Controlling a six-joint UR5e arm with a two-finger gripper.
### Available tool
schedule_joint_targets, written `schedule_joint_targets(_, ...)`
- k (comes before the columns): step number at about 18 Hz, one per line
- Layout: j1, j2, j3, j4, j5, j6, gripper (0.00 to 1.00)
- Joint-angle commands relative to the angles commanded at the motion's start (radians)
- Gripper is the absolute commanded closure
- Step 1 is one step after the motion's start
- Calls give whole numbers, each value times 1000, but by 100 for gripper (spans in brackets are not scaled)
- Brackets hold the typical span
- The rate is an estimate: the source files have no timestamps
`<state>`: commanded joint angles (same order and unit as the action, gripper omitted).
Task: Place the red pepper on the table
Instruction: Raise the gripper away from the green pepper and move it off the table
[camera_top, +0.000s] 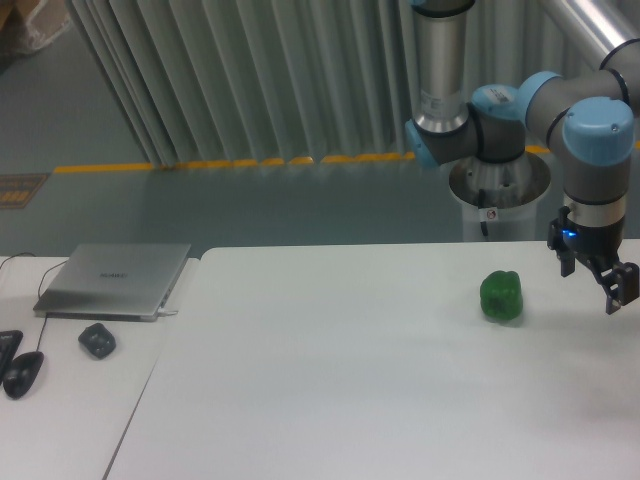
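No red pepper is seen anywhere in the camera view; where it lies cannot be told, and it may be out of frame past the right edge. Only a green pepper (501, 296) is seen, resting on the far right part of the white table (330, 380).

As a judgement from the task wording and from the green one of like kind, the red pepper is expected to be light, fairly stiff-walled, and glossy, so somewhat slippery under hard pads. Its rounded, lobed body is best taken across the widest part, with the fingers set into opposite hollows between lobes, not on the stem. A moderate squeeze should be enough; too much could dent or crack the skin.

The gripper (612, 290) hangs at the far right edge of the view, well above the table surface and to the right of the green pepper, apart from it. Both dark fingers are seen; the right one is close to the frame edge. How far the jaws are spread cannot be told with confidence, and nothing is seen held between them. No contact with the table or the green pepper is seen.

On the smaller desk (60, 400) at the left, a closed laptop (115, 280) and a mouse (97, 340) are seen, well apart from the arm.
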<state>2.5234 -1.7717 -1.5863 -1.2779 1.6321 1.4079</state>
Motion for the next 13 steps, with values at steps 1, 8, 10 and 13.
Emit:
schedule_joint_targets(1, 14, -3, 6, 23, -2, 15, 0)
schedule_joint_targets(8, 123, -83, 41, 244, 0, 2, 0)
schedule_joint_targets(10, 150, -109, 58, 252, -3, 2, 0)
schedule_joint_targets(13, 208, -118, 69, 252, -11, 0, 0)
